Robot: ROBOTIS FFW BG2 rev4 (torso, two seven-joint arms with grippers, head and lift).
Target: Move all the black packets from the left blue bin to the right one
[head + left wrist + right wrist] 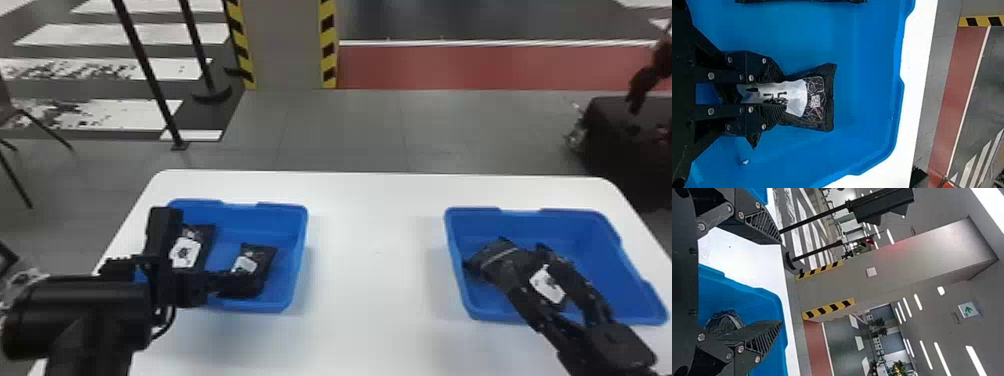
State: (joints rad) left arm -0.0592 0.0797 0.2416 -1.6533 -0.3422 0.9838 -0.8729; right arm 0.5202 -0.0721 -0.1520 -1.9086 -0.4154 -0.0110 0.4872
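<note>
Above the right blue bin [452,260], my right gripper [507,256] holds its fingers wide apart with nothing between them; the right wrist view also shows this gripper [781,283]. Black packets [549,284] lie in that bin, partly behind its fingers. My left gripper [216,284] is down in the left blue bin [300,250]. In the left wrist view, the left gripper [784,93] is shut on a black packet [817,98] with a silvery label, its far end sticking out past the fingertips. Another black packet [205,245] lies at that bin's left, partly hidden by the left arm.
Both bins stand on a white table [375,280], with a wide gap between them. Past the far edge are a striped pillar [285,45] and black posts [150,75]. A dark case [625,145] is on the floor at the right.
</note>
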